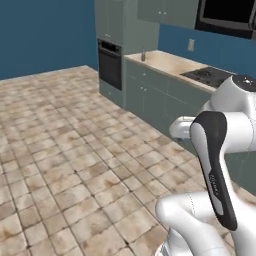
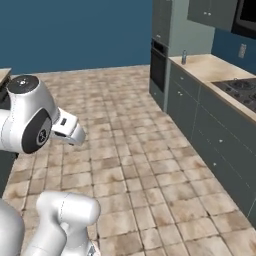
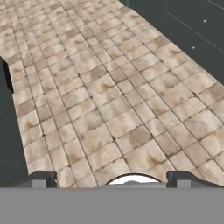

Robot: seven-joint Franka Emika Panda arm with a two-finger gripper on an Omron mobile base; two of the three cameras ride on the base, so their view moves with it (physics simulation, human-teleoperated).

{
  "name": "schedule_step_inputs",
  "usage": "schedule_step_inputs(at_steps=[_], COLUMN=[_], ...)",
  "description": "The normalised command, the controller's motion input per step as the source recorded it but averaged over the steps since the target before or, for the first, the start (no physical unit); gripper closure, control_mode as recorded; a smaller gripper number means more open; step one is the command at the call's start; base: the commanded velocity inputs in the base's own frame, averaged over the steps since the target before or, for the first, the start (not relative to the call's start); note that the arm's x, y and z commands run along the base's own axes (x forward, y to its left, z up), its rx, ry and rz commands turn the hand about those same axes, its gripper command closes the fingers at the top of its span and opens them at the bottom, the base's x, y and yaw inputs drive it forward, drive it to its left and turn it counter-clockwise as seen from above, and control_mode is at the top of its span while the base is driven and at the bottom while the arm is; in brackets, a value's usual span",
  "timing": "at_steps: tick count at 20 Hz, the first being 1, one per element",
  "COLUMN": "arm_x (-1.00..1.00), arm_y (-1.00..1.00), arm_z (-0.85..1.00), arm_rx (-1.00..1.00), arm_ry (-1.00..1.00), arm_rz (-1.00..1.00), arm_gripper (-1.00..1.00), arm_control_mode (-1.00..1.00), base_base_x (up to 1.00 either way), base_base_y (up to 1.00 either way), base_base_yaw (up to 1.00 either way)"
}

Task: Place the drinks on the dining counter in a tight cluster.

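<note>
My gripper (image 3: pixel 112 180) is open, its two dark fingertips (image 3: pixel 43 178) wide apart at the bottom of the hand view, with nothing between them and tiled floor ahead. A small slim greyish bottle (image 2: pixel 183 56) stands on the far end of the beige wall counter (image 2: pixel 215 70), also seen in the left base view (image 1: pixel 143 54); it is too small to make out further. A beige corner (image 2: pixel 3 75) at the left edge of the right base view may be the dining counter. The other drinks are out of view.
Open tiled floor (image 1: pixel 60 150) stretches ahead. Grey cabinets (image 2: pixel 210 135) run along the right under the wall counter, with a black cooktop (image 1: pixel 210 76) and a built-in oven (image 1: pixel 110 64). A dark panel (image 3: pixel 11 131) stands at the left of the hand view.
</note>
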Motion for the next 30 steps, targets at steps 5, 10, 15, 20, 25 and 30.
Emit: schedule_step_inputs(at_steps=[5, 10, 15, 20, 25, 30], arm_x=[0.00, 0.00, 0.00, 0.00, 0.00, 0.00], arm_y=[0.00, 0.00, 0.00, 0.00, 0.00, 0.00], arm_z=[0.00, 0.00, 0.00, 0.00, 0.00, 0.00], arm_rx=[0.00, 0.00, 0.00, 0.00, 0.00, 0.00], arm_ry=[0.00, 0.00, 0.00, 0.00, 0.00, 0.00], arm_rz=[0.00, 0.00, 0.00, 0.00, 0.00, 0.00], arm_gripper=[-1.00, -1.00, -1.00, -1.00, -1.00, -1.00], arm_control_mode=[1.00, 1.00, 1.00, 1.00, 1.00, 1.00], base_base_x=[0.96, 0.96, 0.91, 0.90, 0.97, 1.00], base_base_y=[0.02, 0.02, 0.00, 0.01, 0.10, 0.73], base_base_yaw=[-0.19, -0.20, -0.20, -0.26, -0.42, -0.55])
